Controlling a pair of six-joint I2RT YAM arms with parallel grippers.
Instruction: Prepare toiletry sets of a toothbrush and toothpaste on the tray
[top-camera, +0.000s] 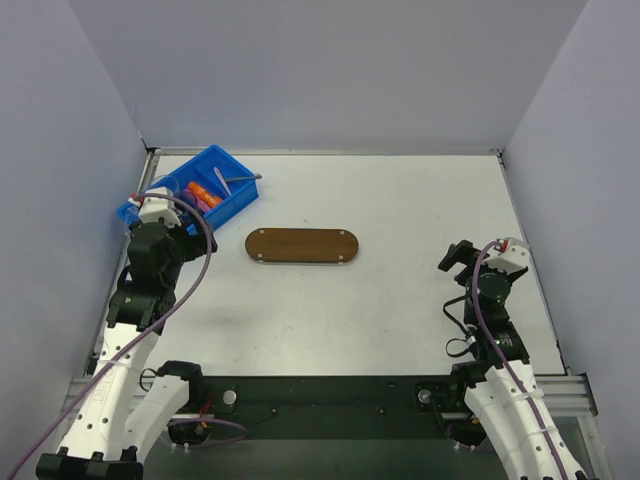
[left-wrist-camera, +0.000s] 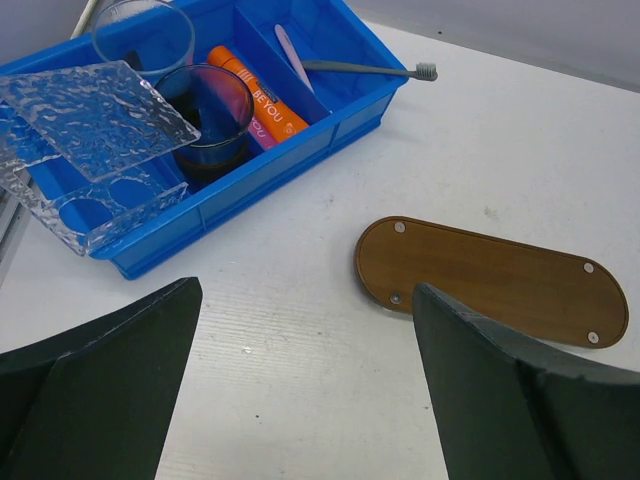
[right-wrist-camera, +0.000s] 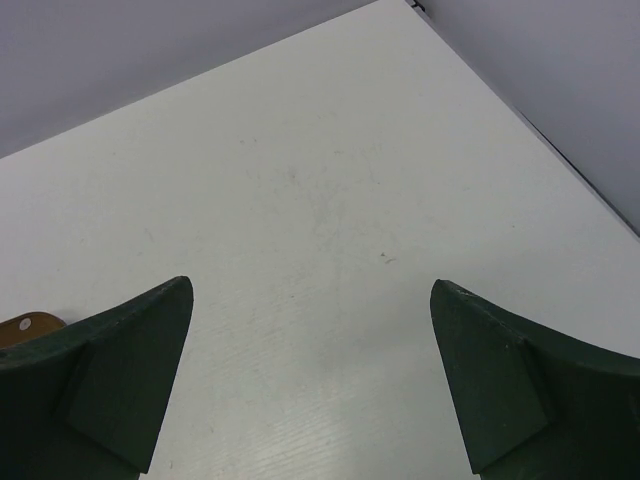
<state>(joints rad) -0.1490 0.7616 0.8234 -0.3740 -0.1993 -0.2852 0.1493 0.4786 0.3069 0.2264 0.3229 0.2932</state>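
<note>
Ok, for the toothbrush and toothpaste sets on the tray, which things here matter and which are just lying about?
For the job: wooden tray, orange toothpaste tube, grey toothbrush, pale lavender brush.
Just lying about: blue bin, which only holds the items, dark glass cup, clear glass cup, textured clear dish.

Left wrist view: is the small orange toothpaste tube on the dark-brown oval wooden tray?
No, the small orange toothpaste tube lies inside the blue plastic bin, apart from the dark-brown oval wooden tray.
</note>
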